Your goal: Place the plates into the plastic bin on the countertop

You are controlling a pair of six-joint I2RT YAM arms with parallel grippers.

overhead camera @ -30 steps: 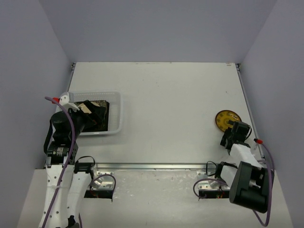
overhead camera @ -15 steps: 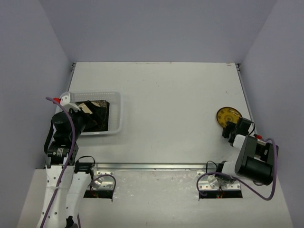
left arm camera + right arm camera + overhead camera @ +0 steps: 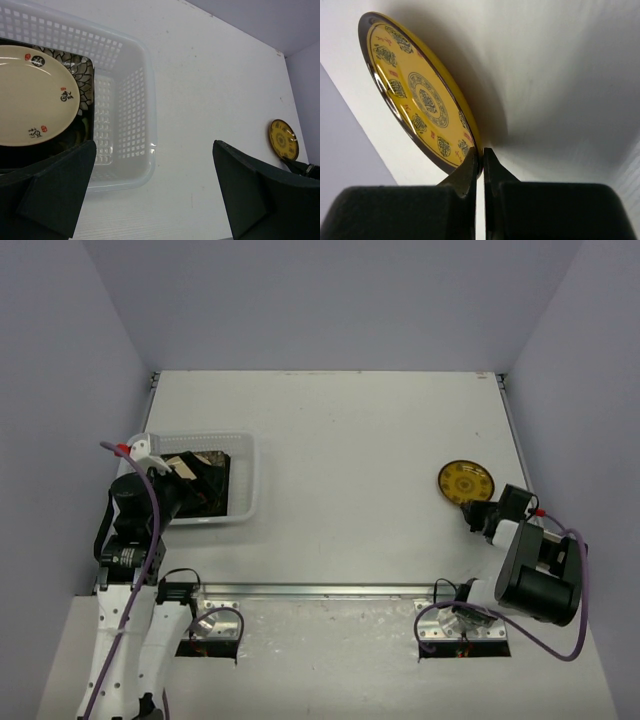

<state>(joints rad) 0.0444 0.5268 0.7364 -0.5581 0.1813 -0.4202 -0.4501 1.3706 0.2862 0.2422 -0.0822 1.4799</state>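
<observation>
Presently the right end effector [image 3: 481, 155] is pressed together on the near rim of a round yellow plate [image 3: 415, 95], its two fingers pinching the dark-edged lip between them. That plate, patterned with dark medallions, sits well apart from the plastic bin [image 3: 250, 478], far off to the bin's right on the white worktop [image 3: 360, 430]. It looks tilted in the right wrist view, though how far it is off the surface I cannot tell. Inside the bin, toward its left end, a cream plate [image 3: 35, 95] with small dark and red marks lies on top of a black floral square plate [image 3: 86, 82]. The left end effector [image 3: 155, 192] hangs over the bin's near side, fingers spread wide and holding nothing.
</observation>
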